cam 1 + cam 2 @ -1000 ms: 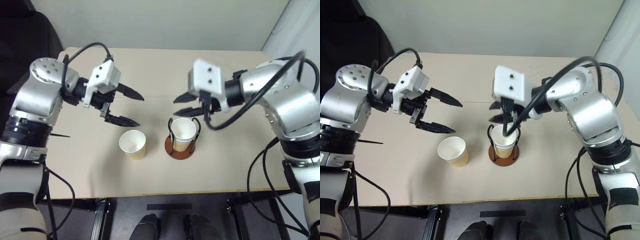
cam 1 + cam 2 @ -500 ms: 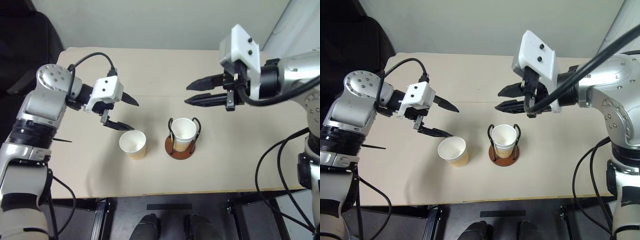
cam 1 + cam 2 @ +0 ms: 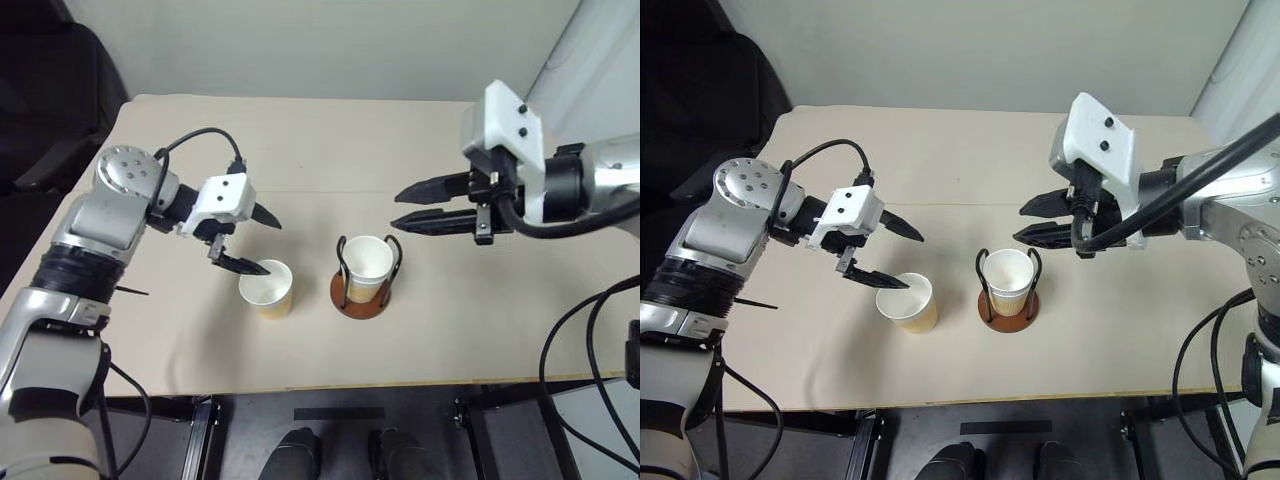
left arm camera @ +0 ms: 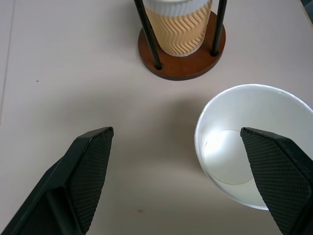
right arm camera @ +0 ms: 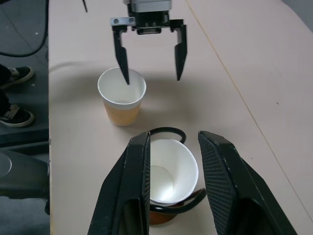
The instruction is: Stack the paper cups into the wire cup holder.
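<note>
A: Tan table [image 3: 480, 330]; where are the cups relative to the wire cup holder [image 3: 362, 277]?

B: One paper cup [image 3: 367, 262] is seated inside it; a loose paper cup [image 3: 266, 288] stands just beside it.

A: Gripper states?

B: Left gripper [image 3: 262, 241] spread wide, one fingertip over the loose cup's rim. Right gripper [image 3: 406, 207], beyond the holder, partly parted and empty.

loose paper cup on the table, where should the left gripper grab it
Likely the rim wall of the loose paper cup: it stands upright, mouth open. Come from above with the open left gripper, one finger inside, the other outside, on the side away from the wire cup holder.
</note>
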{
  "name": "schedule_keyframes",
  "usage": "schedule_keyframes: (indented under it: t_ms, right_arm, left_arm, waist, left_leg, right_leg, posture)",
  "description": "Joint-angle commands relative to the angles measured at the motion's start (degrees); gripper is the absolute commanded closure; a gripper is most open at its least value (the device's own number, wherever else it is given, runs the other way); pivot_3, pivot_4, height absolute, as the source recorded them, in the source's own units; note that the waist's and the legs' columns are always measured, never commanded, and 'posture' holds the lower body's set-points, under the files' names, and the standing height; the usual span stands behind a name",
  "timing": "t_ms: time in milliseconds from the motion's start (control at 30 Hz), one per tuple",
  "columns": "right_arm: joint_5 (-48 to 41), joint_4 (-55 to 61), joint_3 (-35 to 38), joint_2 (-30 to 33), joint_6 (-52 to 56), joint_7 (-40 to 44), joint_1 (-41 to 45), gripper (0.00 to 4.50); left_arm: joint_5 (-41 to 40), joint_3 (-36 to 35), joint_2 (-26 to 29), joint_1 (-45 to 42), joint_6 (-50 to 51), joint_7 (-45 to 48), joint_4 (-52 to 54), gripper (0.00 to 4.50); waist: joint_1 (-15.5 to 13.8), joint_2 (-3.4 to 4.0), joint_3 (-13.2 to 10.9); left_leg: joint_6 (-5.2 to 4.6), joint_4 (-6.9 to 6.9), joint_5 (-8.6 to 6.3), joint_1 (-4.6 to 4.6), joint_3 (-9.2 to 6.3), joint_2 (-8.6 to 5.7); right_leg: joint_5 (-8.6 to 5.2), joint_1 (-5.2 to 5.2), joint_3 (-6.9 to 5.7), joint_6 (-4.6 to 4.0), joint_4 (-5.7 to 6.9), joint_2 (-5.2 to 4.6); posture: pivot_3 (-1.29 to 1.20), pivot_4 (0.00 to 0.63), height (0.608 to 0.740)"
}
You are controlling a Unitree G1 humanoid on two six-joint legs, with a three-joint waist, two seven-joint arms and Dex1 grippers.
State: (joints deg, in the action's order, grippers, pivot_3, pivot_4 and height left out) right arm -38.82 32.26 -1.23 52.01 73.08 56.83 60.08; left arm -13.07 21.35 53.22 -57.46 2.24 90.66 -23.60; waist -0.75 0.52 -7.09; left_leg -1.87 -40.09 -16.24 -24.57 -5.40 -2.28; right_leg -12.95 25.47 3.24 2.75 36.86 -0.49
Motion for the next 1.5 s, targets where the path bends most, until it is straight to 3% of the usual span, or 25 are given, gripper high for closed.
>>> schedule_keyframes:
  t_ms: [33, 300, 400, 767, 1100, 1267, 1500]
  right_arm:
    - [-1.85, 1.52, 2.50, 1.27, -0.21, -1.42, -0.33, 3.03]
    - [-3.26, 1.63, 2.65, 2.48, -1.17, -2.74, -1.66, 3.03]
    - [-3.63, 1.53, 2.58, 2.77, -1.51, -3.03, -1.88, 3.01]
    - [-4.21, 1.51, 2.51, 4.36, -2.56, -3.55, -3.61, 3.01]
    - [-3.61, 1.17, 1.62, 8.35, -4.74, -2.46, -8.40, 3.01]
    - [0.52, 1.78, -0.82, 13.62, -11.01, 0.14, -13.87, 3.01]
    - [2.81, 1.80, -2.12, 15.08, -14.62, 1.24, -16.38, 3.01]
  left_arm:
    - [-1.12, 1.10, 1.43, -0.16, -0.21, 1.84, 0.84, 0.00]
    - [-0.68, 3.20, 1.10, 3.30, -0.14, 1.84, 0.18, 0.00]
    - [-0.14, 3.26, 0.52, 3.91, -0.04, 1.84, -0.15, 0.58]
    - [-1.78, 1.99, -1.15, 1.75, 5.39, 1.84, -1.04, 4.47]
    - [-3.50, 3.39, -0.11, -3.72, 7.56, 1.84, -0.23, 4.49]
    - [-5.62, 3.52, -1.17, -8.48, 9.65, 1.84, -0.94, 4.49]
    - [-5.66, 4.59, -4.14, -17.44, 6.02, 1.84, -5.69, 4.49]
  waist:
    - [0.00, 0.00, 0.00]
    - [-0.03, 0.00, 0.00]
    - [-0.07, 0.00, 0.00]
    - [-0.10, 0.00, 0.00]
    - [-0.34, 0.00, 0.00]
    - [-0.79, 0.00, 0.00]
    - [-0.80, 0.00, 0.00]
  left_leg:
    - [0.00, 0.00, 0.00, 0.00, 0.00, 0.00]
    - [0.00, -0.01, 0.00, 0.00, 0.00, 0.01]
    - [0.00, -0.02, 0.00, 0.00, 0.00, 0.00]
    - [0.00, -0.02, 0.00, 0.01, 0.00, 0.00]
    - [0.00, -0.03, 0.00, 0.00, 0.00, 0.00]
    - [0.00, -0.04, 0.00, -0.02, 0.01, -0.01]
    - [-0.01, -0.02, -0.01, -0.01, 0.02, 0.00]
  right_leg:
    - [0.00, 0.00, 0.00, 0.00, 0.00, 0.00]
    - [0.00, 0.00, -0.01, 0.00, 0.03, 0.00]
    - [0.00, 0.00, -0.01, 0.00, 0.03, 0.00]
    - [0.00, 0.00, -0.01, 0.00, 0.05, 0.00]
    - [0.00, 0.00, -0.01, 0.01, 0.04, 0.00]
    - [0.01, -0.01, 0.00, 0.02, 0.03, -0.03]
    - [0.01, -0.01, 0.00, 0.02, 0.05, -0.03]
  posture:
    - [0.00, 0.150, 0.740]
    - [0.00, 0.150, 0.740]
    - [0.00, 0.150, 0.740]
    - [0.00, 0.150, 0.740]
    - [0.00, 0.150, 0.740]
    - [0.00, 0.150, 0.740]
    - [0.00, 0.150, 0.740]
